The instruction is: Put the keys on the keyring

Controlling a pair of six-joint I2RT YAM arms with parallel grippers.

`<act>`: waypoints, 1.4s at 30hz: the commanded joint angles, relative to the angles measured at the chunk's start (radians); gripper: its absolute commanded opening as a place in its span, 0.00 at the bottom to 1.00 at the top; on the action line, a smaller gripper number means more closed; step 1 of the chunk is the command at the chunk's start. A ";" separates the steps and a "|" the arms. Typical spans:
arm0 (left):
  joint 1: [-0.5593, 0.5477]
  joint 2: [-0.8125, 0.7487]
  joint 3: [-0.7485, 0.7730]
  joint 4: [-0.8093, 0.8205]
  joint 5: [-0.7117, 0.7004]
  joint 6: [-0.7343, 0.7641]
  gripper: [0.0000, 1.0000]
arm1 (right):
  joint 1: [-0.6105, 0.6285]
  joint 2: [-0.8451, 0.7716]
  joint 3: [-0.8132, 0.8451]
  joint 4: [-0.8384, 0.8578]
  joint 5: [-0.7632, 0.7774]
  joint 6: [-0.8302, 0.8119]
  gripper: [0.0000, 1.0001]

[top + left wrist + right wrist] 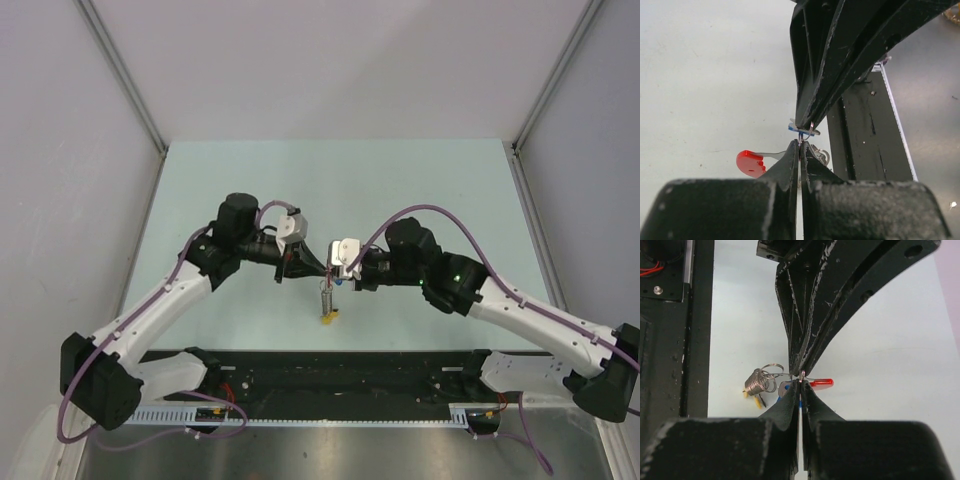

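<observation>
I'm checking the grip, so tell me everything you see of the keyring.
The keyring is a bunch: thin silver wire loops, a grey coiled metal body, a flat red piece and yellow-capped keys dangling. It hangs over the table, one wire loop pinched by the shut left end effector. The right end effector, shut, meets it tip to tip, seemingly gripping a blue key at that loop.

Pale green table [400, 180] — black mounting rail [340, 375] along its near edge.
</observation>
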 commanded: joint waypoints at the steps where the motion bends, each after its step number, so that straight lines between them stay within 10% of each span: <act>1: 0.045 -0.065 -0.026 0.184 0.055 -0.158 0.01 | 0.007 -0.059 0.021 0.021 0.047 0.020 0.00; 29: 0.070 -0.140 -0.144 0.555 -0.080 -0.455 0.00 | 0.029 0.003 -0.056 0.239 -0.005 0.118 0.00; 42: 0.117 -0.226 -0.144 0.482 -0.405 -0.448 0.83 | -0.066 -0.054 -0.054 0.212 0.032 0.122 0.00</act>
